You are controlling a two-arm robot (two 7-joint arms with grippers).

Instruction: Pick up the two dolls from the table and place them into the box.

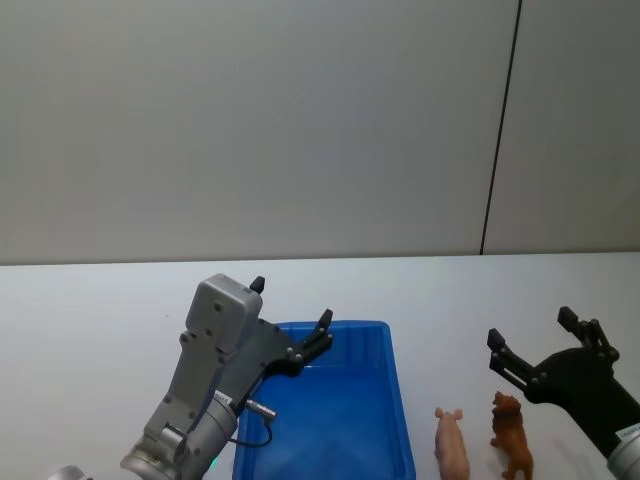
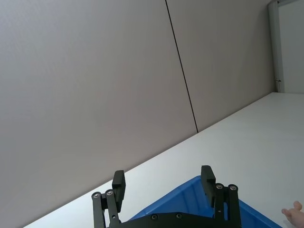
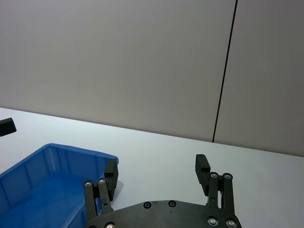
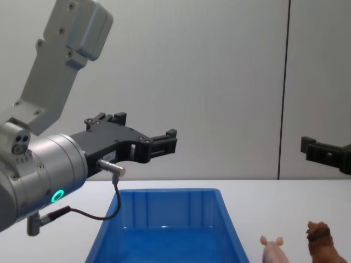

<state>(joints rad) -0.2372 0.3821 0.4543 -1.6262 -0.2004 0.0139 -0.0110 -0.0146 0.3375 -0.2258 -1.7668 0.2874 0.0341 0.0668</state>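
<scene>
A: Head view?
B: Smooth pink pig (image 1: 451, 443), shaggy brown lion (image 1: 511, 435), standing on white table (image 1: 100, 320) right of glossy blue box (image 1: 400, 400). Above box, left gripper (image 1: 291, 302); near lion, right gripper (image 1: 531, 328).
A: Wrist views?
B: Both spread wide, empty.
A: Chest?
B: Box walls sloped, rim thick.

No legible text, brand or number showing anywhere. Small white sticker (image 1: 222, 399) sitting on grey wrist housing behind left gripper (image 1: 291, 301), carrying print too small to read. Similar white sticker (image 1: 629, 432) sitting on arm behind right gripper (image 1: 530, 326), also unreadable. Green ring light (image 4: 57, 195) glowing on grey cylindrical left wrist in chest view, showing plain ring without characters.
</scene>
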